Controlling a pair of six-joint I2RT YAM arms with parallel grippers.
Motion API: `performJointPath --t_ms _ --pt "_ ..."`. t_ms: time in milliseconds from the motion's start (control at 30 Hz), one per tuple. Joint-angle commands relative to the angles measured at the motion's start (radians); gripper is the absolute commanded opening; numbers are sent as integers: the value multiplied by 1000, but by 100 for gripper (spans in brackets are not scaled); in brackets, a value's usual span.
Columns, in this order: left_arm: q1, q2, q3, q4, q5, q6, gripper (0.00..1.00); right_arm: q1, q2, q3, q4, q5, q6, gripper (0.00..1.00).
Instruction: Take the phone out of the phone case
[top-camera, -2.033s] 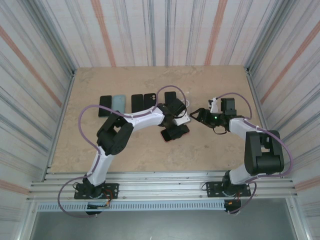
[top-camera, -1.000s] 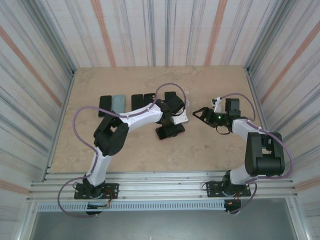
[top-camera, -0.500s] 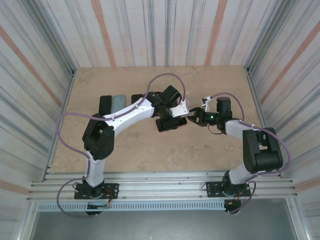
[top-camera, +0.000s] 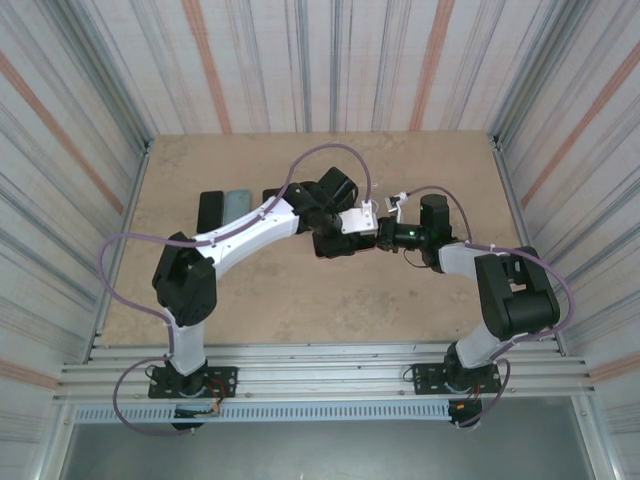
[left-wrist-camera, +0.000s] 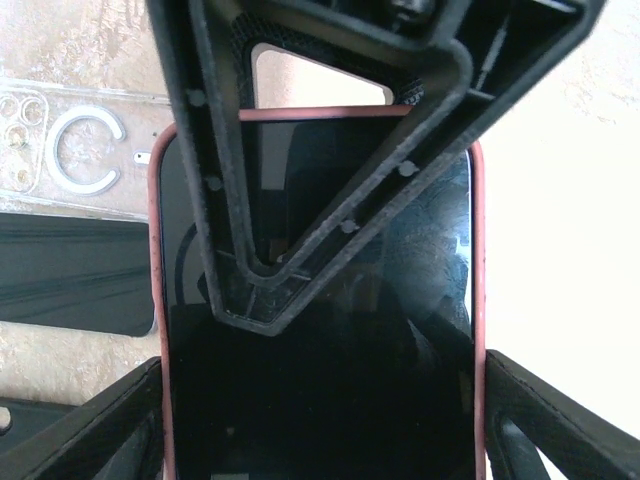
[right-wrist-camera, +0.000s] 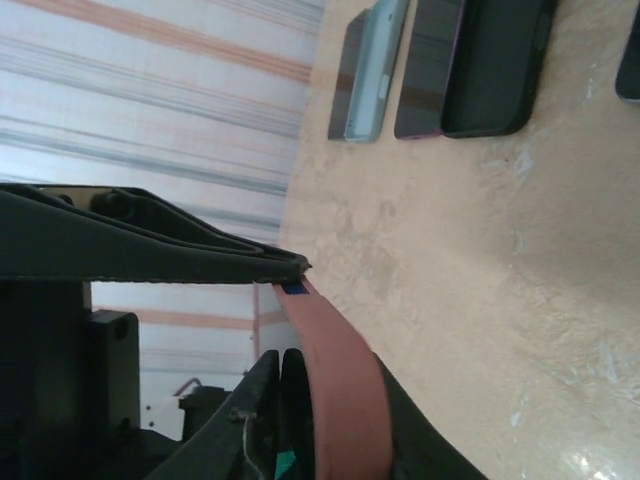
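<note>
A phone (left-wrist-camera: 320, 380) with a dark screen sits in a reddish-pink phone case (left-wrist-camera: 478, 250). My left gripper (left-wrist-camera: 320, 440) is shut across its width, one finger against each long side of the case. In the top view the phone (top-camera: 335, 245) hangs over the table's middle between the left gripper (top-camera: 342, 238) and the right gripper (top-camera: 383, 234). The right gripper (right-wrist-camera: 330, 330) is shut on the end of the case (right-wrist-camera: 340, 390). One of its black fingers (left-wrist-camera: 330, 150) lies flat across the screen. The case's back is hidden.
A row of other phones and cases lies at the table's far left (top-camera: 211, 210) (top-camera: 237, 203), among them a light blue one (right-wrist-camera: 378, 65) and dark ones (right-wrist-camera: 495, 60). A clear case (left-wrist-camera: 60, 150) and a black one (left-wrist-camera: 70, 270) lie under the held phone.
The left arm has stretched out and carried the phone up. The right gripper has swung left to the phone's end and closed on it.
</note>
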Motion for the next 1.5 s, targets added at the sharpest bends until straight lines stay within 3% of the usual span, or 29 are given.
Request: performJointPath --t_ms 0,167,333,600,767,867,1167,1300,1467 --pt "8 -59 5 40 9 48 52 13 10 -7 52 -26 54 18" --pt "9 -58 4 39 -9 39 60 14 9 -4 78 -32 85 3" --pt "8 -65 4 44 -49 15 86 11 -3 -4 91 -14 110 0" --pt "57 -141 -45 105 -29 -185 96 -13 -45 -2 115 110 166 0" --pt "130 -213 -97 178 0 -498 96 -42 -50 -25 223 226 280 1" --pt "164 -265 -167 260 11 -766 95 -46 -55 -42 312 321 383 1" --pt "208 -375 -468 704 30 -1467 87 -1 -129 -87 459 615 492 1" --pt "207 -376 -578 930 30 -1708 85 26 -155 -101 503 685 529 2" --pt "202 -328 -649 1179 39 -1903 82 61 -194 -115 504 722 547 2"
